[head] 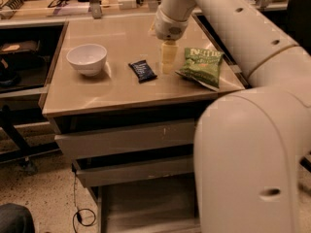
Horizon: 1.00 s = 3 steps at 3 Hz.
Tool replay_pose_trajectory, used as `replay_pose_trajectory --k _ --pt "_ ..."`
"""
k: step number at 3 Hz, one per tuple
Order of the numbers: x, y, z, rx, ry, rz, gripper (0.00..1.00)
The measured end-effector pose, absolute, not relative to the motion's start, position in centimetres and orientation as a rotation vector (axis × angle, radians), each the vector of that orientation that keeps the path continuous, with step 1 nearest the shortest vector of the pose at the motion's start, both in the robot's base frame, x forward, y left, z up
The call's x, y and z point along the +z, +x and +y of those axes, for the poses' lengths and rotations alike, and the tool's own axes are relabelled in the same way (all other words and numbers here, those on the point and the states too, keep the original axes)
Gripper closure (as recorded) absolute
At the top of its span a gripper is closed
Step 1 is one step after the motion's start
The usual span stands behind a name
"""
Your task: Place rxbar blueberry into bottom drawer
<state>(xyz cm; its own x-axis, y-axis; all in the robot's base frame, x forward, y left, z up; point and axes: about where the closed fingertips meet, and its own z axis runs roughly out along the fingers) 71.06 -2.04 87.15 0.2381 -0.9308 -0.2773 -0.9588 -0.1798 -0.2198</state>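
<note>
The rxbar blueberry (142, 71), a small dark navy bar, lies flat on the beige cabinet top (116, 93), between the bowl and the chip bag. My gripper (168, 62) hangs from the white arm just right of the bar, its pale fingertips close above the top, a short gap from the bar. It holds nothing I can see. The bottom drawer (146, 208) is pulled out below the two upper drawers, and its flat floor shows; the arm's big white body hides its right part.
A white bowl (87, 58) stands at the left of the top. A green chip bag (201, 66) lies right of the gripper. The two upper drawers (126, 140) are slightly out. A cable (80, 212) lies on the floor at the left.
</note>
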Motion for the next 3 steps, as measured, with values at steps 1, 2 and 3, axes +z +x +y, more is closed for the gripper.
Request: replay_pose_trajectory --k 1,2,3 --pt "84.7 73.6 3.2 0.21 -2.223 1.696 0.0" --pt "84.6 74.2 3.2 0.197 -2.199 1.694 0.0" --pt "83.2 74.7 2.3 0.209 -2.166 1.714 0.0"
